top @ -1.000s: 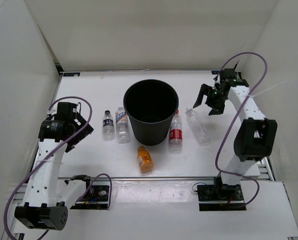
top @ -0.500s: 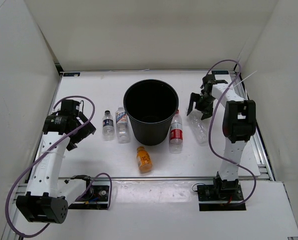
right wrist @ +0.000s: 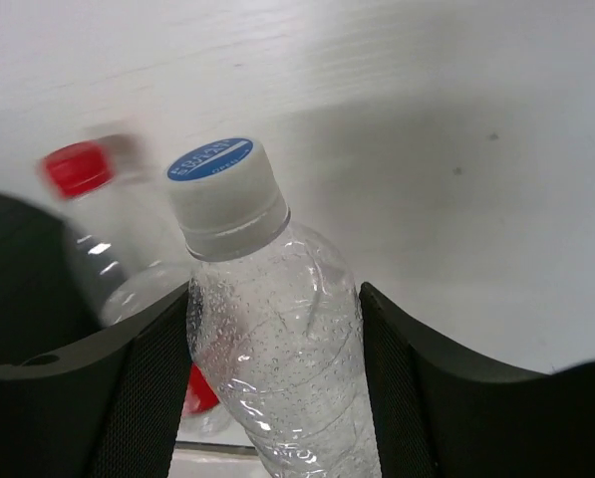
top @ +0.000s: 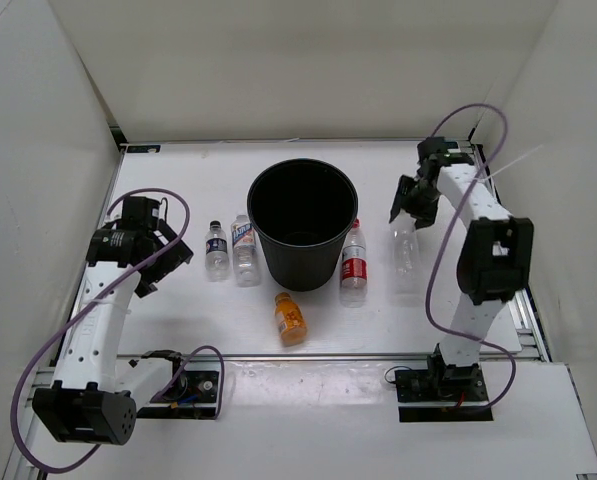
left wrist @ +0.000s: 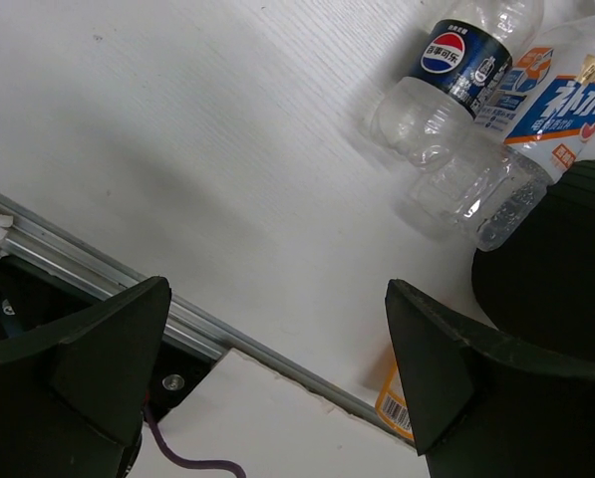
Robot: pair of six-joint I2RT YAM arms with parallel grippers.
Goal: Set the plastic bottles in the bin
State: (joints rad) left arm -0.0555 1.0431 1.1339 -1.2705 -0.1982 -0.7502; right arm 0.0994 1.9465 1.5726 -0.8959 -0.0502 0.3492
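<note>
Both right fingers (right wrist: pixel 138 398) have closed onto the plain bottle (right wrist: pixel 277 358).

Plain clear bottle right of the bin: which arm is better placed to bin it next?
Right. The right gripper clasps the plain bottle just below its cap, pads on both sides. The left gripper hangs open across the bin, near the dark-label bottle.

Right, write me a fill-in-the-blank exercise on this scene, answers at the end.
The bin is ____ in colour. The short bottle nearest the arm bases is ____. The right gripper has the plain bottle between its fingers; the left gripper holds ____.
Answers: black; orange; nothing.
</note>
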